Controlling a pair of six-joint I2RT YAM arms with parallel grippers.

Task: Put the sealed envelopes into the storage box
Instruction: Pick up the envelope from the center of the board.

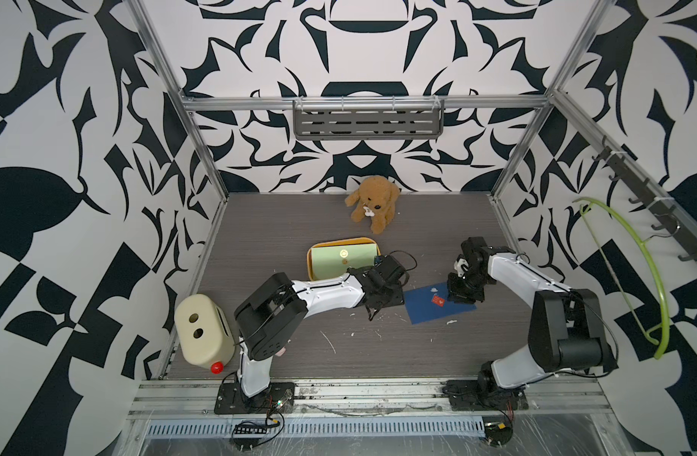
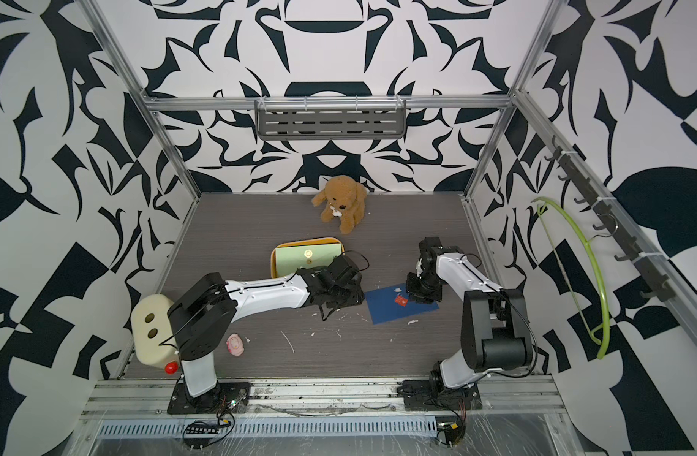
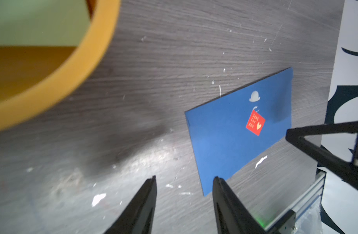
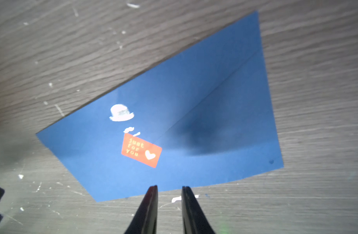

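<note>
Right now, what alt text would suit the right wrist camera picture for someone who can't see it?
A navy envelope sealed with a red "just for you" sticker lies on a scratched grey table. The right pincer, its jaws a narrow gap apart, sits at one long edge.

Left of centre in the right wrist view, a red sticker [image 4: 141, 150] on the navy envelope [image 4: 204, 91] reads "just for you" beside a heart; a white hat mark [image 4: 121, 113] is printed above.
</note>
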